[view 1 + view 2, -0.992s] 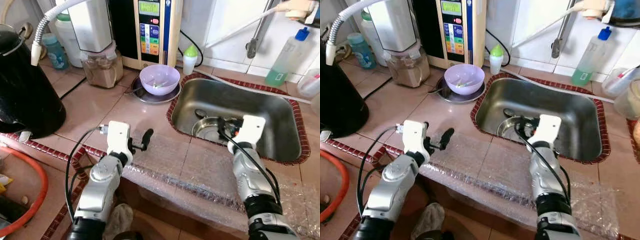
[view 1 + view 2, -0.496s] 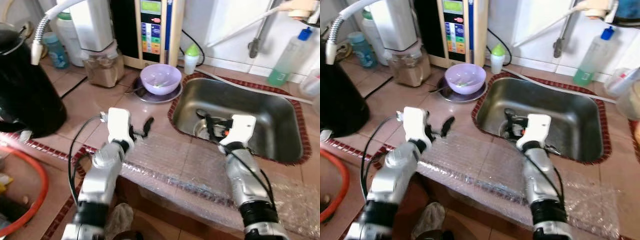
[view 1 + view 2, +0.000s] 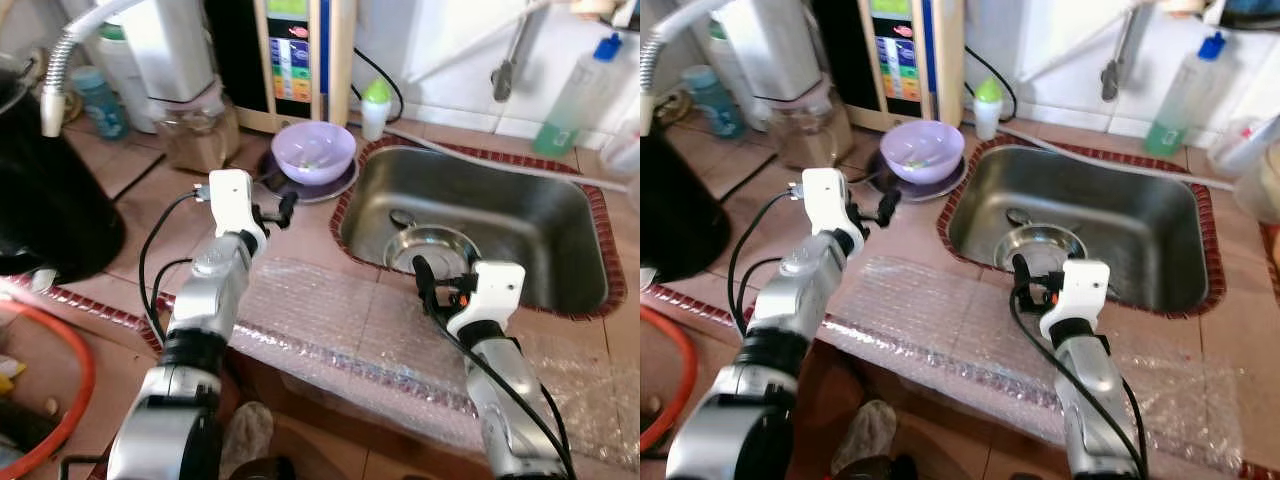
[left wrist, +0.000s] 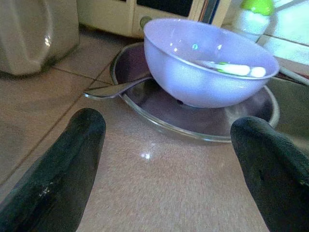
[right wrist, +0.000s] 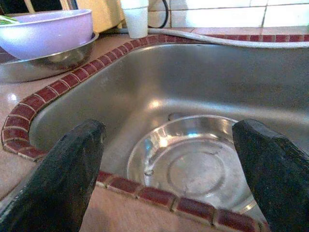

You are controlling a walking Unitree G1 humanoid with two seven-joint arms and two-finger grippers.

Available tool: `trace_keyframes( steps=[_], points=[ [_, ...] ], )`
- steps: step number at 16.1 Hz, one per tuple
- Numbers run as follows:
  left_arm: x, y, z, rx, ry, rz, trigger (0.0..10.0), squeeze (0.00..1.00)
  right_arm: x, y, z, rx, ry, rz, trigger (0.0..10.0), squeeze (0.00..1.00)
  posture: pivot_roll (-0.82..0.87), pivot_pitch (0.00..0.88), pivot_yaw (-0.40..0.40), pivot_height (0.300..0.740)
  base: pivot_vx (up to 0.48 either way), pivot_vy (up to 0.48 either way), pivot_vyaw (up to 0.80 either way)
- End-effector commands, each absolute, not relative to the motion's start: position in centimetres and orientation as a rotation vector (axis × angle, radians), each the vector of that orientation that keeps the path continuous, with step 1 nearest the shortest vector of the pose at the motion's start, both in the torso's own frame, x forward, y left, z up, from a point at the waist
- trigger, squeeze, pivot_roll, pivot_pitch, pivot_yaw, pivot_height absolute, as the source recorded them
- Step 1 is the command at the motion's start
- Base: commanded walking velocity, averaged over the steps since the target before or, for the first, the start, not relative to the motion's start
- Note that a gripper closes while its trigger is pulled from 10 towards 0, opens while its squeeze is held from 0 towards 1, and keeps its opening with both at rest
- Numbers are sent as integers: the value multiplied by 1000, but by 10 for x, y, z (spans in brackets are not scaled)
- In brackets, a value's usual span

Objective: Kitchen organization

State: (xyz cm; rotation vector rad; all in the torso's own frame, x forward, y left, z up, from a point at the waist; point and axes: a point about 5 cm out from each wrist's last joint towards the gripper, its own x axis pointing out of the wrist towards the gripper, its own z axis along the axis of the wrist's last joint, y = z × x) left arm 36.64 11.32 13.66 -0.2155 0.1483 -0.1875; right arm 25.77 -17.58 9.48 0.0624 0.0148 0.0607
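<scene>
Crowding the upper left of the head frames are a black kettle (image 3: 45,200), a white appliance with a hose (image 3: 165,45), a clear jar (image 3: 200,135) and a panel unit with coloured buttons (image 3: 292,55); a small green-capped bottle (image 3: 376,105) stands at upper centre and a green soap bottle (image 3: 575,100) at upper right. A sheet of bubble wrap (image 3: 330,315) covers the front of the tiled worktop (image 3: 150,215) across the lower middle.

The purple bowl (image 3: 314,152) sits on a steel plate (image 4: 212,128) at centre top, just beside the sink (image 3: 560,210). In the bowl lies something pale and green, too small to name. A spoon handle (image 4: 116,89) juts from under the bowl. At the sink's bottom rests a steel dish (image 5: 193,164).

The left gripper (image 3: 283,208) hovers above the worktop just short of the plate, jaws apart, nothing between them. The right gripper (image 3: 424,275) hangs at the sink's near edge, jaws apart and empty.

The left wrist view gives the spoon and bowl contents closely; the right wrist view shows the red tile border (image 5: 29,108) around the sink and the dish's rings.
</scene>
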Motion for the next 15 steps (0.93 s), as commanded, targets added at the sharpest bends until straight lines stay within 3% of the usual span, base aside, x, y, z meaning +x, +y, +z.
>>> trace_keyframes(
  steps=[1,10,15],
  points=[
    [371,115,138,-232,155,-165,10000,0,255,-176,98,71,21,50,10000,0,-157,124,96,740,0,0,0],
    [395,119,144,-254,220,-49,10000,0,240,-169,103,72,69,41,10000,0,-184,156,115,740,0,0,0],
    [399,128,142,-176,286,3,10000,0,239,-166,103,81,81,35,10000,0,-176,147,126,740,0,0,0]
  ],
)
